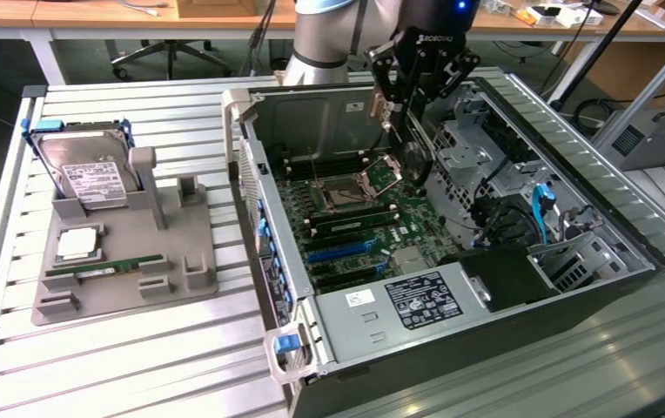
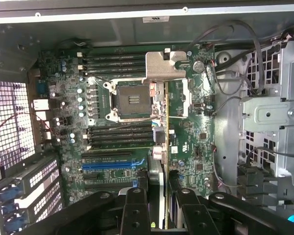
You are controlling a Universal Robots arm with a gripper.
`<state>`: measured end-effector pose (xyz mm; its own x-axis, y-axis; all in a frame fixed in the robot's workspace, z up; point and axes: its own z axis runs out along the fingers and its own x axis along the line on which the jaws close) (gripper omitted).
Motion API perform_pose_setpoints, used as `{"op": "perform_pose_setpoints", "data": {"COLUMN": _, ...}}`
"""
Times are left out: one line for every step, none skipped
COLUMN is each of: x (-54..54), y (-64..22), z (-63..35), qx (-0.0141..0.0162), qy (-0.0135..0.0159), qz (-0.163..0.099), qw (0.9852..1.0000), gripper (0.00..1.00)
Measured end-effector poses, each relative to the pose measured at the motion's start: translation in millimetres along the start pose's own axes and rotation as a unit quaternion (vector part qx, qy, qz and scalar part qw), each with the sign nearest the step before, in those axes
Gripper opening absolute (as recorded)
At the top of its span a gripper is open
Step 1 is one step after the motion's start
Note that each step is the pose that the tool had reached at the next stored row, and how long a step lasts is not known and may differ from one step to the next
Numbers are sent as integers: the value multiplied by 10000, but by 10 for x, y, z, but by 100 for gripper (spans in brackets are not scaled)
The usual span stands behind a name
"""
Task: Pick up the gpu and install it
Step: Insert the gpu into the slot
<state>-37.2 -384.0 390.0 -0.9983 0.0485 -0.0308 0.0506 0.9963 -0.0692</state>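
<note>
The gpu [image 1: 414, 161], a thin flat dark card with a round fan on one face and a silver metal bracket at one end, is held on edge inside the open black and grey computer case [image 1: 611, 226]. It is over the green motherboard [image 1: 356, 218], near the square silver processor socket [image 2: 130, 100].

In the wrist view the card [image 2: 165, 127] is seen edge-on, so its faces are hidden. Its near end is covered by the black gripper [image 2: 159, 193]. Whether its lower edge touches the board cannot be told.

The gripper [image 1: 411, 113] is clamped on the gpu, which sits between the fingers and extends below them.
</note>
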Motion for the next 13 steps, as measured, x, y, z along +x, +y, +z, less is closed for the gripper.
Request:
{"op": "perform_pose_setpoints", "data": {"x": 0, "y": 0, "z": 0, "qx": -1, "qy": -1, "qz": -20, "qw": 10000, "gripper": 27}}
{"op": "perform_pose_setpoints", "data": {"x": 0, "y": 0, "z": 0, "qx": -2, "qy": -3, "qz": -38, "qw": 10000, "gripper": 27}}
{"op": "perform_pose_setpoints", "data": {"x": 0, "y": 0, "z": 0, "qx": -2, "qy": -3, "qz": -51, "qw": 10000, "gripper": 27}}
{"op": "perform_pose_setpoints", "data": {"x": 0, "y": 0, "z": 0, "qx": -2, "qy": -4, "qz": -61, "qw": 10000, "gripper": 27}}
{"op": "perform_pose_setpoints", "data": {"x": 0, "y": 0, "z": 0, "qx": -2, "qy": -5, "qz": -74, "qw": 10000, "gripper": 27}}
{"op": "perform_pose_setpoints", "data": {"x": 0, "y": 0, "z": 0, "qx": -3, "qy": -6, "qz": -92, "qw": 10000, "gripper": 27}}
{"op": "perform_pose_setpoints", "data": {"x": 0, "y": 0, "z": 0, "qx": -4, "qy": -7, "qz": -104, "qw": 9999, "gripper": 27}}
{"op": "perform_pose_setpoints", "data": {"x": 0, "y": 0, "z": 0, "qx": -4, "qy": -8, "qz": -120, "qw": 9999, "gripper": 27}}
{"op": "perform_pose_setpoints", "data": {"x": 0, "y": 0, "z": 0, "qx": -5, "qy": -10, "qz": -140, "qw": 9999, "gripper": 27}}
{"op": "perform_pose_setpoints", "data": {"x": 0, "y": 0, "z": 0, "qx": -5, "qy": -11, "qz": -161, "qw": 9999, "gripper": 27}}
{"op": "perform_pose_setpoints", "data": {"x": 0, "y": 0, "z": 0, "qx": -6, "qy": -13, "qz": -184, "qw": 9998, "gripper": 27}}
{"op": "perform_pose_setpoints", "data": {"x": 0, "y": 0, "z": 0, "qx": -6, "qy": -15, "qz": -212, "qw": 9998, "gripper": 27}}
{"op": "perform_pose_setpoints", "data": {"x": 0, "y": 0, "z": 0, "qx": -7, "qy": -16, "qz": -227, "qw": 9997, "gripper": 27}}
